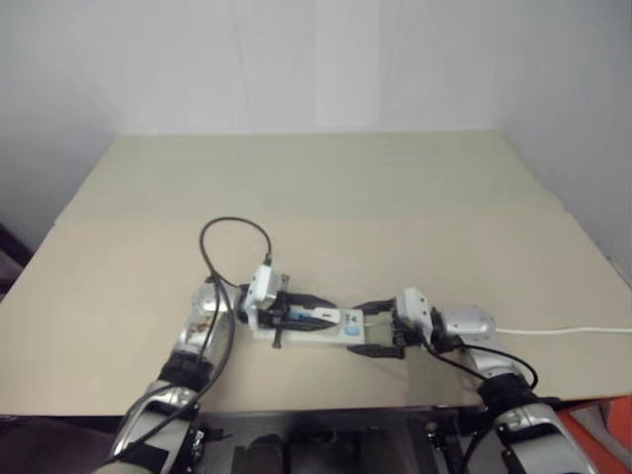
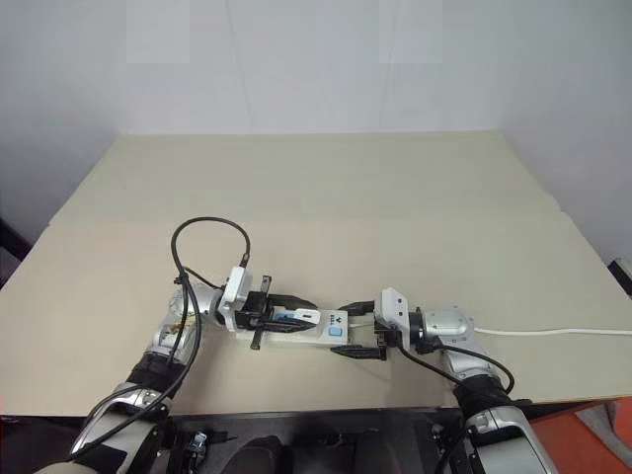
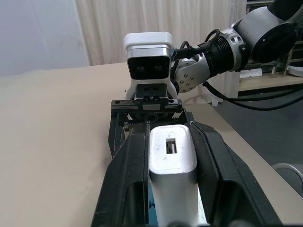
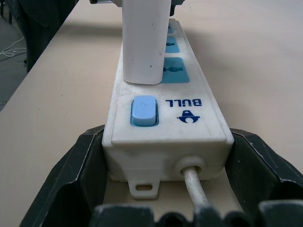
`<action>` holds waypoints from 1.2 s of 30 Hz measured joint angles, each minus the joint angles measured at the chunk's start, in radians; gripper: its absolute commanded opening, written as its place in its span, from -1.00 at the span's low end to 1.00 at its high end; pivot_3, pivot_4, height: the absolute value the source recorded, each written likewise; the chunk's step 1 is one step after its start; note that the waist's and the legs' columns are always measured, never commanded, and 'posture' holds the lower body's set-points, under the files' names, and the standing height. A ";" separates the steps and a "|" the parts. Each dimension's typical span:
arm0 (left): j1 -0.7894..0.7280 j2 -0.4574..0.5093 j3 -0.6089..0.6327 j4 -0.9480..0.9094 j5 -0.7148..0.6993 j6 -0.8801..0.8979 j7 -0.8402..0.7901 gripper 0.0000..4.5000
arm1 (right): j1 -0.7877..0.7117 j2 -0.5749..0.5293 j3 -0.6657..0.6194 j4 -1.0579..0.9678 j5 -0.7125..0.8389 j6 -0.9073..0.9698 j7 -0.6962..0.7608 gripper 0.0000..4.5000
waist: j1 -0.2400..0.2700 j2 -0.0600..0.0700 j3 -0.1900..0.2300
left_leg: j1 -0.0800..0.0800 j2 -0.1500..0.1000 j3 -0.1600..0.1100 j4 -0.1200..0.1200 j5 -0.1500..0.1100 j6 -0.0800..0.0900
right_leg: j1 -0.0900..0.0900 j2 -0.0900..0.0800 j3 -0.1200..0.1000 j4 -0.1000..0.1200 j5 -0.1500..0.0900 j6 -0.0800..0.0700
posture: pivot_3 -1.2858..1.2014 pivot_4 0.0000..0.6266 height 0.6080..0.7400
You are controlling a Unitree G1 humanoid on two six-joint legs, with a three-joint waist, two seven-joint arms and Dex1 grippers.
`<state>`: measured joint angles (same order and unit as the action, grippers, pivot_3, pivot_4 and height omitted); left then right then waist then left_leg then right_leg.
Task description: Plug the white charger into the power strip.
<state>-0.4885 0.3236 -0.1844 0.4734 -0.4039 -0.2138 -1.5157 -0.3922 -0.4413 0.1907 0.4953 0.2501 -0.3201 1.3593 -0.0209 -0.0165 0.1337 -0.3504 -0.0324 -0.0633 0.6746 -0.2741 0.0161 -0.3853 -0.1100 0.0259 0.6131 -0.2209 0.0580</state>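
The power strip [image 4: 189, 106] lies flat near the table's front edge, with blue socket faces and a blue switch [image 4: 143, 109]. My right gripper [image 2: 339, 331] is shut on its cord end, one black finger on each long side. The white charger [image 3: 171, 151] is clamped between the fingers of my left gripper [image 1: 321, 314], which is shut on it. The charger [image 4: 144, 42] stands upright on the strip, its lower end meeting the top face at the socket nearest the switch. The two grippers face each other along the strip.
The strip's thin white cord [image 1: 563, 331] runs off to the right across the tan table [image 1: 326, 197]. A black cable loop [image 1: 232, 237] arches over my left wrist. The table's front edge [image 1: 326, 407] is just below the grippers.
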 measured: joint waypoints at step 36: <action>0.169 0.196 0.180 -0.417 -0.090 0.250 0.146 1.00 | 0.036 -0.087 -0.020 -0.116 0.029 0.092 0.057 0.99 | 0.009 -0.003 0.009 | -0.014 0.000 0.006 -0.007 0.000 0.000 | -0.020 -0.002 0.007 -0.002 0.000 0.000 | 0.03 -0.52 1.00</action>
<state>-0.3196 0.5193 -0.0041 0.0563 -0.4938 0.0364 -1.3700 -0.3558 -0.5286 0.1709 0.3798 0.2789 -0.2284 1.4159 -0.0117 -0.0193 0.1430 -0.3645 -0.0323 -0.0573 0.6679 -0.2746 0.0165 -0.4054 -0.1122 0.0329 0.6113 -0.2212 0.0584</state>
